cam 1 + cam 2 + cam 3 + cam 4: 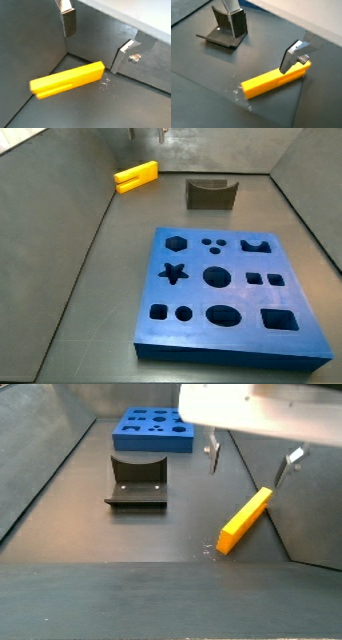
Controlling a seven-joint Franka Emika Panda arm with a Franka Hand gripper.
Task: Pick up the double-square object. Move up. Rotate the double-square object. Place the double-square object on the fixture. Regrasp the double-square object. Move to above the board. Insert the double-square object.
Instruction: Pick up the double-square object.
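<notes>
Jaws (254, 456) hang wide apart above the double-square object (245, 520), gripping nothing; in a side view one silver finger (211, 452) sits toward the middle of the floor and the other near the right wall, both clear of the block below. In both wrist views the two plates stand well apart: one finger (125, 56) is near one end of the block, the other (67, 20) is higher and farther off.

That yellow-orange block (68, 80) lies on the dark grey floor (120, 534), at a slant to the side wall, with a slot visible at one end in a wrist view. A few pale scuff marks (238, 92) speckle the floor just beside one end of it.

Near the block but apart from it stands the fixture (138, 481), dark, on its base plate, upright; it also shows in a wrist view (226, 27) and in a side view (210, 194) with a curved notch in its top. Beyond it lies the board (227, 293), bright blue and flat, with star, circle, square and oval cut-outs, well apart from the block (134, 175).
</notes>
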